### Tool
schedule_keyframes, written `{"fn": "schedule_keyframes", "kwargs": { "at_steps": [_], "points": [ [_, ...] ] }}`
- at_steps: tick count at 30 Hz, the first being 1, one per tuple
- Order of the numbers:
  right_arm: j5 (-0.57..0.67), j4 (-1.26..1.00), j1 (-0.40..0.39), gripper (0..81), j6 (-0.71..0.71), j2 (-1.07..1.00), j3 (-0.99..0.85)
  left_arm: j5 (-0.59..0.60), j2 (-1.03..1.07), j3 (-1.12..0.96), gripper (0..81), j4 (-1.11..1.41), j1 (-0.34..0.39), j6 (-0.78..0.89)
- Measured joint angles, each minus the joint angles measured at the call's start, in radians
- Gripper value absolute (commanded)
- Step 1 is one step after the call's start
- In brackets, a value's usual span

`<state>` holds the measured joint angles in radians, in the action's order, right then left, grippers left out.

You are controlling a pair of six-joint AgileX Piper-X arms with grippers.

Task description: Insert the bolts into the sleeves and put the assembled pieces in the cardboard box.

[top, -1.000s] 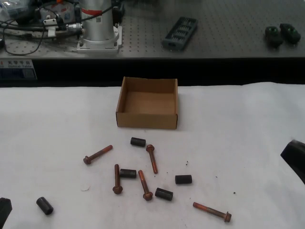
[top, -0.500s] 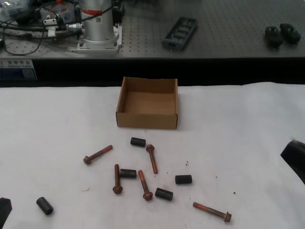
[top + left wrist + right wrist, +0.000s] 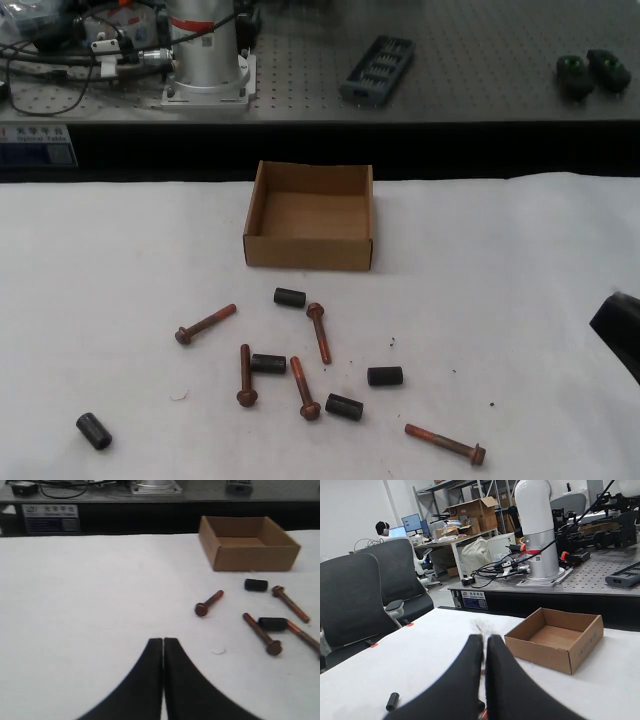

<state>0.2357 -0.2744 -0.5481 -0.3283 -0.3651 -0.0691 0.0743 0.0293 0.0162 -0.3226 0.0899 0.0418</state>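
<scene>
Plainly, nothing had been assembled: the box [image 3: 308,255] sat empty at the far middle of the bench [image 3: 520,260], and all five bolts [image 3: 318,332] lay loose in a scatter near it, none inside a sleeve. Four sleeves [image 3: 290,297] lay among the bolts, one of them seemingly touching a bolt's shank, though the high view left that unsure. A fifth sleeve [image 3: 94,431] lay well apart at the near left. The left claw [image 3: 163,642] hung above bare bench with its fingers pressed together, holding nothing. The right claw [image 3: 484,642] was likewise closed and empty, facing the box. By my judgement every pairing and every drop into the box remained to be done
</scene>
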Motion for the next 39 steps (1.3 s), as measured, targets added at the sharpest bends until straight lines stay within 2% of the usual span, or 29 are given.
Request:
{"fn": "schedule_keyframes", "kwargs": {
  "at_steps": [1, 4, 5, 9, 14, 23, 29, 39],
  "points": [
    [0.0, 0.0, 0.0, 4.5, 0.0, 0.0, 0.0, 0.026, 0.0, 0.0, 0.6, 0.008, 0.0, 0.026],
    [0.0, 0.0, 0.0, 4.5, 0.0, 0.0, 0.0, 0.181, 0.0, 0.0, 0.6, 0.148, -0.002, 0.27],
    [0.0, 0.0, 0.0, 4.5, 0.0, 0.0, 0.0, 0.27, 0.0, 0.0, 0.6, 0.18, -0.002, 0.395],
    [0.0, 0.0, 0.0, 4.5, 0.0, 0.0, 0.0, 0.392, 0.0, 0.0, 0.6, 0.234, -0.002, 0.485],
    [0.0, 0.0, 0.0, 4.5, 0.0, 0.0, 0.0, 0.424, 0.0, 0.0, 0.6, 0.253, -0.002, 0.547],
    [0.0, 0.0, 0.0, 4.5, 0.0, 0.0, 0.0, 0.45, 0.0, 0.0, 0.6, 0.28, -0.002, 0.855],
    [0.0, 0.0, 0.0, 4.5, 0.0, 0.0, 0.0, 0.471, 0.0, 0.0, 0.6, 0.28, -0.002, 0.975],
    [-0.023, -0.045, 0.0, 4.5, 0.019, 0.0, 0.0, 0.513, 0.0, 0.0, 0.6, 0.28, -0.002, 0.983]
  ]
}}
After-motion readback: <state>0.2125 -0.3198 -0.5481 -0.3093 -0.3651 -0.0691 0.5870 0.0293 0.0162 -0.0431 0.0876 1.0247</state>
